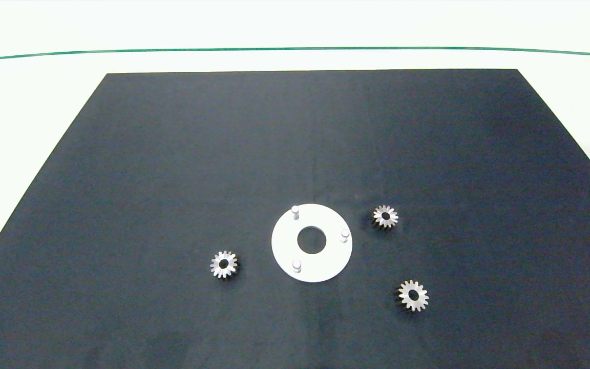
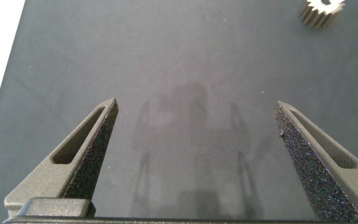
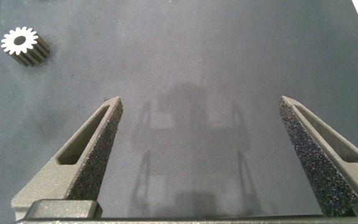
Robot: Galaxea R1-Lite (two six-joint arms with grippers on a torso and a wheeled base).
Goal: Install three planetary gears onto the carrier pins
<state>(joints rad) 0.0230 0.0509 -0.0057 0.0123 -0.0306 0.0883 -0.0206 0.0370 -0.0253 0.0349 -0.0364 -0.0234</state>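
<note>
Three loose gears around bare-pinned disc

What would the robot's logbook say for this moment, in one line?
gears: loose on mat | pins: bare | left gripper: open, empty | right gripper: open, empty

A dark, matte mat covers most of the work surface, its texture fine and faintly speckled, and under each open pair of jaws it lies bare, carrying soft grey shadows between them. Around the mat runs a pale white tabletop, brightly and evenly lit, showing as a bright strip beyond the mat's edge, to the outer side of the jaws in both wrist views. A thin green line crosses the white surface past the mat's far edge.
</note>
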